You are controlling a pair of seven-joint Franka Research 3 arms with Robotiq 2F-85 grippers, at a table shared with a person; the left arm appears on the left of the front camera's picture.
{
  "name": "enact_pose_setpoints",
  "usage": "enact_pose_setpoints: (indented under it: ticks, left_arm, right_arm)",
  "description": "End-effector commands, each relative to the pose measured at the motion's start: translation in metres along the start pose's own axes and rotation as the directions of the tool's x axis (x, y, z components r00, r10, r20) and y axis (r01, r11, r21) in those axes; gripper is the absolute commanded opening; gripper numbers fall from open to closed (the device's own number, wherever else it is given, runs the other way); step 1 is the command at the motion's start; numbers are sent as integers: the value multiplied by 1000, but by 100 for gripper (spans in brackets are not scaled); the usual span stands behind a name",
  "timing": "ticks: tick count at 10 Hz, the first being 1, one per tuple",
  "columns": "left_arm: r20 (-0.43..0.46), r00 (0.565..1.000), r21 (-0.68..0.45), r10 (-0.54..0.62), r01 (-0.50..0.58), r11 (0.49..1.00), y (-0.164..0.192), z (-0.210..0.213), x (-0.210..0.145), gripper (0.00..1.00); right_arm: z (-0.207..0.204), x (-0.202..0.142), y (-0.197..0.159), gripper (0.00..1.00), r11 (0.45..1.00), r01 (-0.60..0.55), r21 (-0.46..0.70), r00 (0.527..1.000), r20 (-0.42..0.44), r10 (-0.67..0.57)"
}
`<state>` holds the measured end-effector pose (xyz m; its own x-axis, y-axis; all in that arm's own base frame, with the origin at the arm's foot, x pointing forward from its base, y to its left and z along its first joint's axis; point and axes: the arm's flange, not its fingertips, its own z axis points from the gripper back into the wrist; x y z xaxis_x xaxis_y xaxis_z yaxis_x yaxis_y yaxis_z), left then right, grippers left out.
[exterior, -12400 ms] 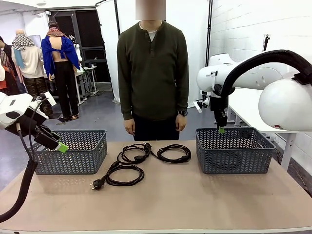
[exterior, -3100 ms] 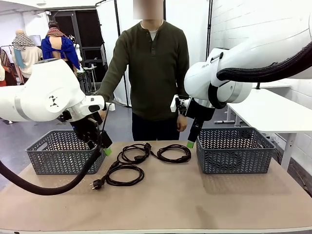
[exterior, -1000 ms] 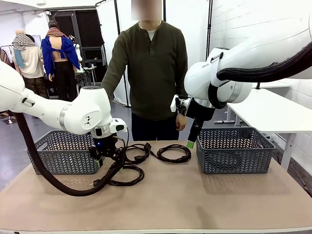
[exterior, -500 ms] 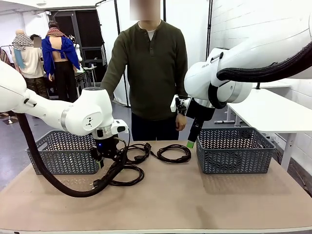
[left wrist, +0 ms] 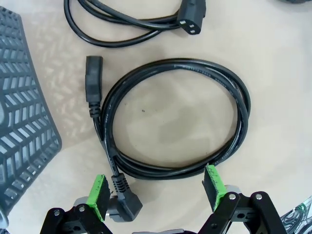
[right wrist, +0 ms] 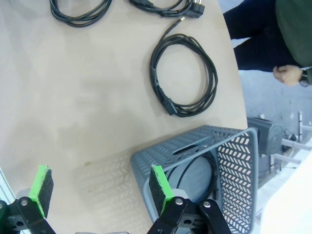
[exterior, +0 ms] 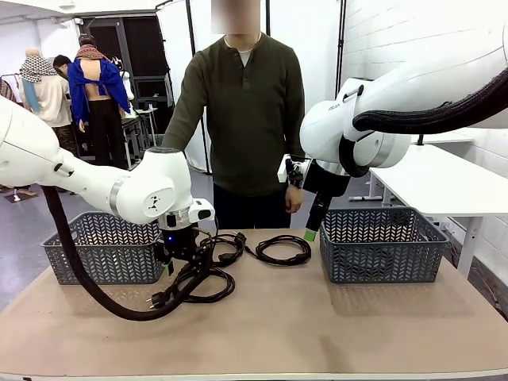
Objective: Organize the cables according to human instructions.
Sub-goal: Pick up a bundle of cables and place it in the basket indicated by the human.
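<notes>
Cables (right wrist: 212, 83) lie coiled on the table (exterior: 317, 333), the left claw (left wrist: 156, 185) spread wide open over one loop (left wrist: 241, 102) at its six-o'clock arc, apparently to pinch it, the right claw (right wrist: 100, 183) open and idle.

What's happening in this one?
The left gripper, jaws open, hangs low over the nearest coiled power cord on the table, its pads spanning the coil's near arc, with nothing gripped yet. The right gripper hovers open beside the right basket, where one cord seems to lie already. The person stands across the table.
</notes>
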<state>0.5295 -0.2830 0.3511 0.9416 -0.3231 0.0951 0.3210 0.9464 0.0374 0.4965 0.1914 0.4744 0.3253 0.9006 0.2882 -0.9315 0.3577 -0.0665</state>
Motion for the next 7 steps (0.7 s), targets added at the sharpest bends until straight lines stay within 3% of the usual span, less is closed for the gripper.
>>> enact_pose_setpoints:
  ticks: [1, 3, 7]
  left_arm:
    - [-3, 1000, 54, 16, -16, 998, -4, -3, 13, 100]
    - [-4, 999, 70, 50, -49, 996, 1, -6, 18, 65]
    - [5, 996, 107, 95, -94, 990, 12, -7, 19, 65]
  right_arm:
    - [0, 0, -1, 100, 1000, -4, 0, 1000, -10, 4]
    - [0, 0, -1, 100, 1000, -4, 0, 1000, -10, 4]
    - [0, 0, -1, 100, 1000, -4, 0, 1000, -10, 4]
